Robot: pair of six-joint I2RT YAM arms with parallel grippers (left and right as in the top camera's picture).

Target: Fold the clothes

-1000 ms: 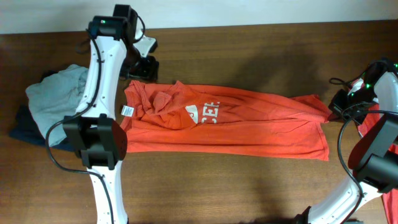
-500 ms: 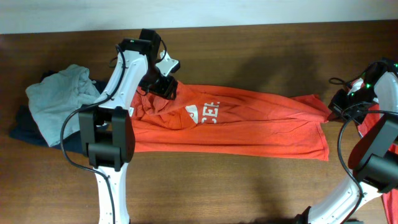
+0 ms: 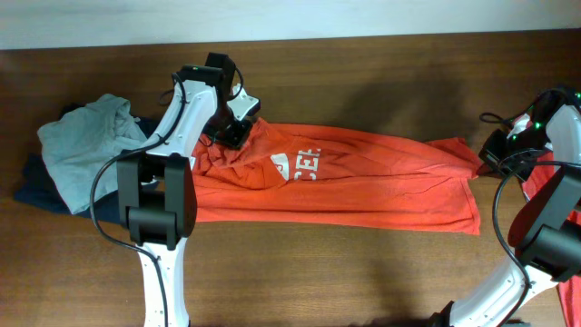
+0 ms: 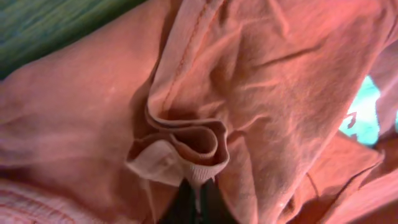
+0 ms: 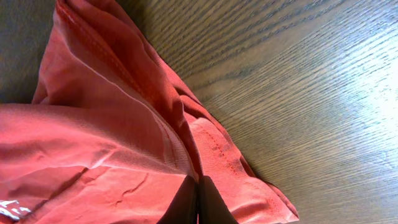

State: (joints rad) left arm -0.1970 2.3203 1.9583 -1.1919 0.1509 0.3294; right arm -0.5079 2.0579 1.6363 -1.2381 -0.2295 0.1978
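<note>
1. orange shirt lies stretched left to right across the middle of the wooden table. the lower edge runs straight. the upper edge slants down to a pulled point at the far right.
2. cloth at the left end is rumpled, with bunched folds and a dark shadowed pocket. the middle and right lie flatter, with long creases running lengthwise.
3. white lettering shows on the chest, partly cut off by a fold.
4. left gripper sits on the shirt's upper left edge. in the left wrist view the black fingers are pressed close, pinching a ribbed band that curls into a loop just above the tips. salmon-coloured folds fill most of that view.
5. right gripper is at the shirt's pointed right corner. in the right wrist view the fingers are pressed together on a stitched hem. the cloth fans away up and to the left, with bare wood grain to the right.
6. grey garment is heaped on a dark garment, just beside the shirt's left end.
7. red cloth lies at the right edge, partly behind the right arm.
</note>
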